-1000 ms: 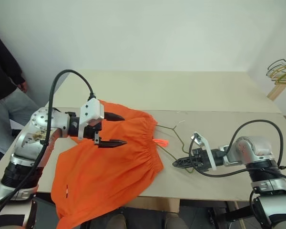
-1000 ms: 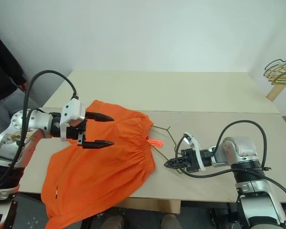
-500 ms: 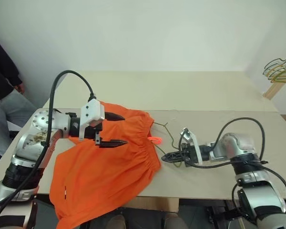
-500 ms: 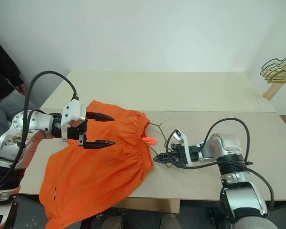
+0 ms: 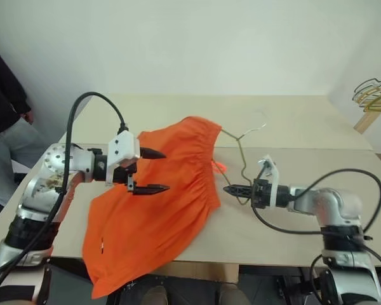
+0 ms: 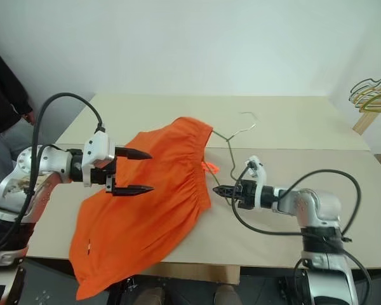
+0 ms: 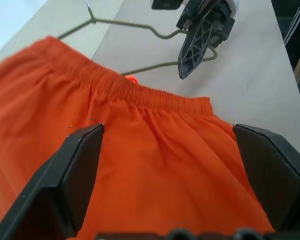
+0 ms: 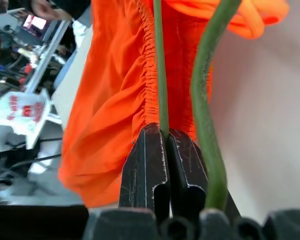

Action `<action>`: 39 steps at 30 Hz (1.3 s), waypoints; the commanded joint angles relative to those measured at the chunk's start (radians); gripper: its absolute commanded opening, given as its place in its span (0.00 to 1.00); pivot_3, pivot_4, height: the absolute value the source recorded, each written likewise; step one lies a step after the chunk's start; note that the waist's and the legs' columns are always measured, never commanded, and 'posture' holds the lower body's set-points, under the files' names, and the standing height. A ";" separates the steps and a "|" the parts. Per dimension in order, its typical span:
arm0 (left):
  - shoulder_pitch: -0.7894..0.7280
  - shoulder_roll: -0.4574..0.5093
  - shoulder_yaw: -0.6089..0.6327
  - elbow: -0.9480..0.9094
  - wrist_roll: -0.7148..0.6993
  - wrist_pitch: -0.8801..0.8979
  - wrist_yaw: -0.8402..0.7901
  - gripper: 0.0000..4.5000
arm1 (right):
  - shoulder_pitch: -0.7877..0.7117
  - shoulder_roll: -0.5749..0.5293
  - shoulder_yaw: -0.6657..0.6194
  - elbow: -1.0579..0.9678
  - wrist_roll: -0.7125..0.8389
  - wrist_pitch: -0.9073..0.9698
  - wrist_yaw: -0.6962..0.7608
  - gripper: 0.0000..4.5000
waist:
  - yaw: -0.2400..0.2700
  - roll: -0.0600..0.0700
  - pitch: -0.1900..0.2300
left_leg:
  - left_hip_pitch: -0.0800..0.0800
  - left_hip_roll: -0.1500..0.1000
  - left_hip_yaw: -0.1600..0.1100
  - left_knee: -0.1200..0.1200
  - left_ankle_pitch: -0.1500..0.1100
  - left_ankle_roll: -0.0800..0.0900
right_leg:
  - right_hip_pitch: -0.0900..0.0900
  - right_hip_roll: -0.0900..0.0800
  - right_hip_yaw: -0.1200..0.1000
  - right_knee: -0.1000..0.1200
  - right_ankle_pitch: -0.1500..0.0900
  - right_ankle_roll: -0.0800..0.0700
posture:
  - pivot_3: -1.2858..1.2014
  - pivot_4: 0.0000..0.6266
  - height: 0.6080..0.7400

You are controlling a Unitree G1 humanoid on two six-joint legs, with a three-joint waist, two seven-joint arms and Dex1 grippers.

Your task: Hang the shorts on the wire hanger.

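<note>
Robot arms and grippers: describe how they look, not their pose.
Both arms are silver-grey metal with black joint rings and looping black cables. The left gripper has two tapered, pointed black fingers on a white housing. The right gripper has slim black fingers and a white bracket behind them.

Pale desk, a person at its side, spare hangers past its corner

A pale beige desk (image 5: 286,121) ran across the scene, with a seam line crossing it from side to side about midway back and a plain white wall (image 5: 197,44) rising directly behind its far edge. Off the desk's far left corner stood a person (image 5: 3,136) in a dark top and grey trousers, cut off by the frame. Beyond the desk's far right corner, a bunch of gold and pale wire hangers (image 5: 376,94) hung on a slanted wooden support (image 5: 367,121).
</note>
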 commanded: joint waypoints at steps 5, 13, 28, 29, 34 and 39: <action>-0.267 -0.040 -0.002 0.259 0.057 -0.171 -0.067 0.99 | 0.036 -0.112 0.171 -0.328 -0.136 -0.225 0.000 0.00 | -0.026 0.000 -0.001 | 0.000 0.000 0.000 0.000 0.000 0.000 | 0.000 0.001 0.000 0.000 0.000 0.000 | 0.49 0.00 1.00; -0.552 -0.029 -0.053 0.582 0.086 -0.342 -0.330 0.99 | -0.078 -0.222 0.389 -0.359 -0.336 -0.390 0.056 0.00 | -0.071 0.000 -0.001 | -0.001 0.000 0.000 0.000 0.000 0.000 | 0.000 0.000 0.000 -0.001 0.000 0.000 | 0.48 0.00 1.00; -0.679 0.088 -0.669 0.801 0.067 -0.690 -0.379 0.99 | -0.200 -0.326 0.495 -0.312 -0.441 -0.425 0.229 0.00 | -0.109 0.000 -0.001 | -0.003 0.000 -0.004 0.001 0.000 0.000 | -0.002 0.000 -0.001 0.000 0.000 0.001 | 0.46 0.00 1.00; -0.678 0.068 -0.660 0.828 0.104 -0.712 -0.379 0.99 | -0.205 -0.326 0.494 -0.313 -0.444 -0.420 0.231 0.00 | -0.110 0.000 -0.001 | -0.002 0.000 -0.003 0.001 0.000 0.000 | -0.002 0.000 -0.001 0.000 0.000 0.001 | 0.46 0.00 1.00; -0.678 0.017 -0.636 0.914 0.209 -0.785 -0.379 0.86 | -0.224 -0.321 0.487 -0.314 -0.445 -0.387 0.239 0.00 | -0.118 0.000 -0.001 | -0.002 0.000 -0.004 0.001 0.000 0.000 | -0.001 0.001 -0.001 0.000 0.000 0.001 | 0.46 0.00 1.00; -0.667 -0.006 -0.611 0.946 0.249 -0.805 -0.379 0.50 | -0.246 -0.314 0.476 -0.311 -0.436 -0.354 0.236 0.00 | -0.131 0.000 -0.001 | -0.003 0.000 -0.004 0.001 0.000 0.000 | -0.002 0.000 -0.002 0.000 -0.001 0.001 | 0.45 0.00 1.00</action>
